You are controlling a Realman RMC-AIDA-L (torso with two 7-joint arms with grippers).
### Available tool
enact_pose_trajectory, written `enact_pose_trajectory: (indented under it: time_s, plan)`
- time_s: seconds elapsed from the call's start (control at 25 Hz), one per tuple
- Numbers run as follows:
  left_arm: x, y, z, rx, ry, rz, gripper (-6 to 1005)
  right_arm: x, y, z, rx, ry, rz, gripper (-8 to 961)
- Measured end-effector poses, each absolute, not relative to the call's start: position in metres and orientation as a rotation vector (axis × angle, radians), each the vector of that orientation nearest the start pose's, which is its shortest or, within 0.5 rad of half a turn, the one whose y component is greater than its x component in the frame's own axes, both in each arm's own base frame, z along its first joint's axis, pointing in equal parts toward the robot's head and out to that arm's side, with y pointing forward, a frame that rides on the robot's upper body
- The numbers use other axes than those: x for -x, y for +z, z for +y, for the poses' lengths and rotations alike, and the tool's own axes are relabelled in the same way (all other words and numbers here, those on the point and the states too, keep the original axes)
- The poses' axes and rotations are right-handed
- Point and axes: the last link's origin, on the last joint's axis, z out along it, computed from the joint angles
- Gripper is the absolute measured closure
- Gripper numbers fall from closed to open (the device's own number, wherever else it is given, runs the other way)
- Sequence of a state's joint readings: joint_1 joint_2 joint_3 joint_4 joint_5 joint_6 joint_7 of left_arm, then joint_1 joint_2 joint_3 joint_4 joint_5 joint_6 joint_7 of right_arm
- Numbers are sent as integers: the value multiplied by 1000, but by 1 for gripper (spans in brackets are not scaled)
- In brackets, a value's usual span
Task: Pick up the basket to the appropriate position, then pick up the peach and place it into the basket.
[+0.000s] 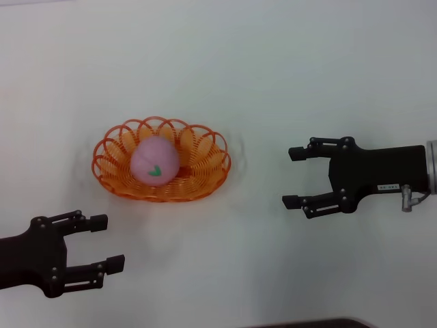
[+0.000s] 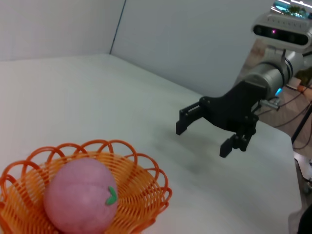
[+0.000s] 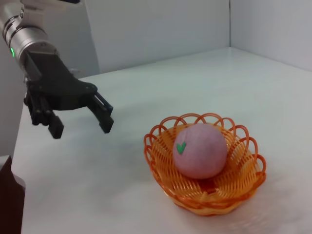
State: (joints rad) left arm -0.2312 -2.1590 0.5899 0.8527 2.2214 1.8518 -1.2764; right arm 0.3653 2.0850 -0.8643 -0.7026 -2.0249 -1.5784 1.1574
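Left tool (image 1: 101,240) nearest, at 7 o'clock of the basket, fingers spread wide, gripping nothing, clear of the rim. Basket (image 1: 205,179) next, sitting flat on the white worktop (image 1: 273,82). Peach (image 1: 155,161) lies inside it, green leaf mark facing the near side. Right tool (image 1: 293,178) at 3 o'clock of the basket, well apart, fingers wide, empty.

The basket (image 1: 205,174) looks like glossy orange plastic, its thin smooth strands woven open and looped at the rim. The peach (image 1: 155,160) has a matt pink skin, faintly grainy, with a small glossy green mark. The surface (image 1: 273,82) is matt, smooth and white. Both grippers' fingers (image 1: 307,152) look like matt black plastic; the right wrist's cuff (image 1: 431,167) is brushed metal.
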Motion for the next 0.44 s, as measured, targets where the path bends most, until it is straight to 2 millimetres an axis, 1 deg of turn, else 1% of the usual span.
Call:
enact_pose_trajectory:
  time_s: [0.44]
  plan:
    - [320, 1, 211, 2851, -605, -717, 208, -297, -21, 276, 2877, 510, 401, 37]
